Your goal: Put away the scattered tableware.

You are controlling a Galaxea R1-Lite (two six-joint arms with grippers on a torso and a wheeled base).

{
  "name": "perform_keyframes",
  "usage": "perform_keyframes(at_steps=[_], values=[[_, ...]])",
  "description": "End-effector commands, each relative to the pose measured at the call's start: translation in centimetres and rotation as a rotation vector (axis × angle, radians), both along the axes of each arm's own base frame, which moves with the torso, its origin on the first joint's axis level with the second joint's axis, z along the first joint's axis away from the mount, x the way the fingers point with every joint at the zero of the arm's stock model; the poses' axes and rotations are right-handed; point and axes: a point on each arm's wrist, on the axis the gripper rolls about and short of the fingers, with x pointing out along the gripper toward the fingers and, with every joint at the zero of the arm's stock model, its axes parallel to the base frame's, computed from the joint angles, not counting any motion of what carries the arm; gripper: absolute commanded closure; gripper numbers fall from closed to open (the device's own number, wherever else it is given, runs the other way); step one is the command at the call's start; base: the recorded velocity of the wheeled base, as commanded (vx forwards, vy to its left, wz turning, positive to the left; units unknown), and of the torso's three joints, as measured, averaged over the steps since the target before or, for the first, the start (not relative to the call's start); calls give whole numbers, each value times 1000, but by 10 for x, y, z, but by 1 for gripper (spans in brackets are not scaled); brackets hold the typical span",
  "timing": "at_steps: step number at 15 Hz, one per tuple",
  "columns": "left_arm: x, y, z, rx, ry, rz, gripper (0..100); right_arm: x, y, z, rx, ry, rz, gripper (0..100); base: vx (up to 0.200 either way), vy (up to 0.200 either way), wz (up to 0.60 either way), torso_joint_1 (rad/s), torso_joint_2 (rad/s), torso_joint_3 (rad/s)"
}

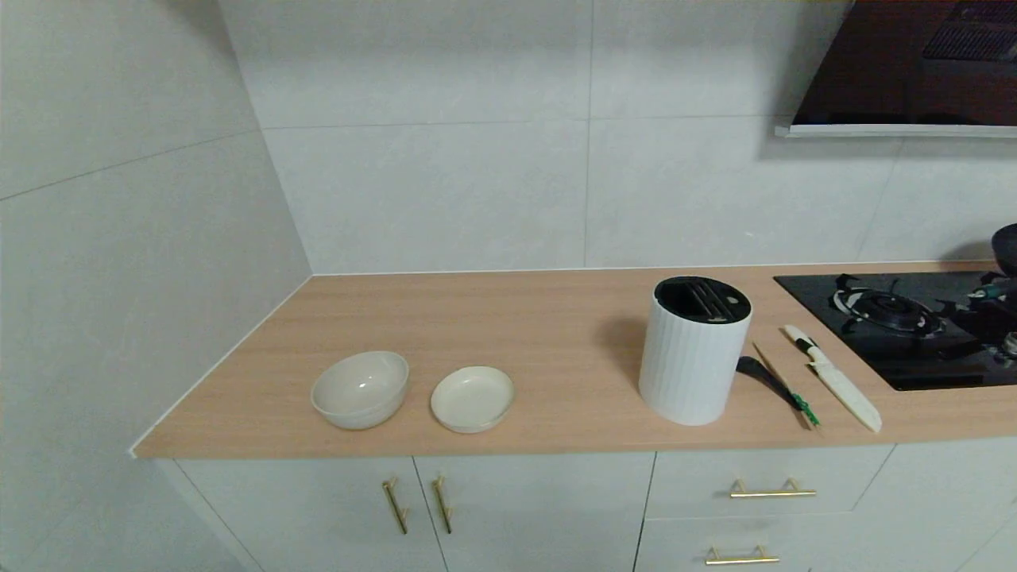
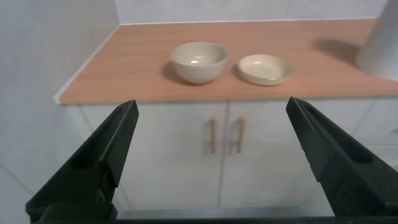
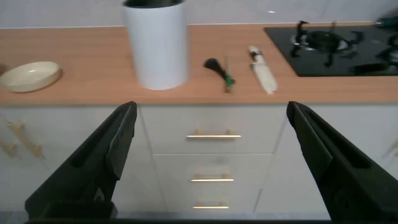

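Note:
A deep cream bowl [image 1: 361, 388] [image 2: 198, 61] and a shallow cream dish [image 1: 473, 398] [image 2: 265, 68] [image 3: 30, 76] sit side by side near the front of the wooden counter [image 1: 493, 334]. To their right stands a white ribbed utensil holder [image 1: 694, 349] [image 3: 157, 42] with a black slotted top. Right of it lie a black spoon [image 1: 769, 380] [image 3: 217, 69], chopsticks [image 1: 786, 387] and a white-bladed knife [image 1: 836, 380] [image 3: 262, 69]. My left gripper [image 2: 211, 162] is open, back from the counter, in front of the cabinet doors. My right gripper [image 3: 211, 162] is open, facing the drawers.
A black gas hob [image 1: 906, 322] [image 3: 336, 46] takes up the counter's right end, under a range hood [image 1: 906, 71]. Tiled walls close the back and left. White cabinet doors [image 2: 217, 155] and drawers [image 3: 211, 143] with gold handles are below the counter.

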Motion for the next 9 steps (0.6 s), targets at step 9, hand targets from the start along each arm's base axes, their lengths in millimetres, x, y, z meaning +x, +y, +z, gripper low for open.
perform_keyframes(at_steps=[9], values=[[0,0,0,0,0,-1,0,0,0,0,0,0,0,0,0,200,0,5,2,1]])
